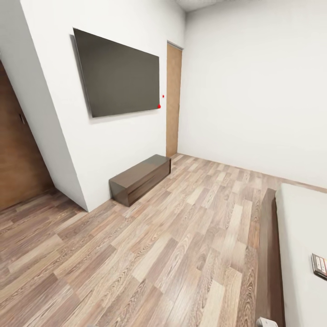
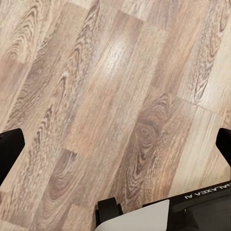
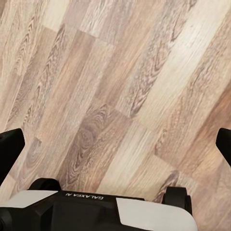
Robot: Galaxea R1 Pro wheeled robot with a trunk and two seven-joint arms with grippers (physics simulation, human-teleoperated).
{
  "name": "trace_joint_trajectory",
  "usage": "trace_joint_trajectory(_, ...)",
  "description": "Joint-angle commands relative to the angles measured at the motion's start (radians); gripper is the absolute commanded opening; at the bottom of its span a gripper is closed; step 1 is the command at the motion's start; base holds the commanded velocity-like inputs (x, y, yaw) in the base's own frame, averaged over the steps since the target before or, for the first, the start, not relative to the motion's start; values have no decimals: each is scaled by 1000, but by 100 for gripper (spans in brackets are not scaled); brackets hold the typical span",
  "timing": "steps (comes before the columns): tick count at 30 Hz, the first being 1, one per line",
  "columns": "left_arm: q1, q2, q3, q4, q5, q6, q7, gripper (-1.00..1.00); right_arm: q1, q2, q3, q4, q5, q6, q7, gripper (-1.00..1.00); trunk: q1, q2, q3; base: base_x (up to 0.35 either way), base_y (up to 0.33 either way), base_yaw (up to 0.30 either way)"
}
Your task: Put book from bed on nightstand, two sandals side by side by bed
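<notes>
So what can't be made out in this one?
- Book, head view: cut by the right edge; cover too small to read.
- Bed, head view: right and bottom edges crop it to one corner.
- Left gripper, left wrist view: fingertips cut by the side edges, floor between them.
- Right gripper, right wrist view: same cropping.

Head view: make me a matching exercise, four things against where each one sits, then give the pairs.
Things:
1. book
2. bench
3. screen
4. bed

Places:
A. mounted on the white wall
B. on the floor against the wall, below the screen
C. along the right edge of the view
D. lying on the grey mattress at the right edge

Pairs: 1-D, 2-B, 3-A, 4-C
</notes>
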Motion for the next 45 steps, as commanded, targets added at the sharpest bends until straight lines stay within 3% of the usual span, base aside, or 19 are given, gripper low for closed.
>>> trace_joint_trajectory(1,-1,0,8,1,-9,-3,-3,100,-2,0,-7,4,-1,-1,4,100,0,-1,0,0,0,0)
trace_joint_trajectory(21,0,0,8,1,-10,-3,-3,100,-2,0,-7,4,-1,-1,4,100,0,-1,23,21,0,0)
trace_joint_trajectory(45,0,0,8,1,-10,-3,-3,100,-2,0,-7,4,-1,-1,4,100,0,-1,24,317,30,0)
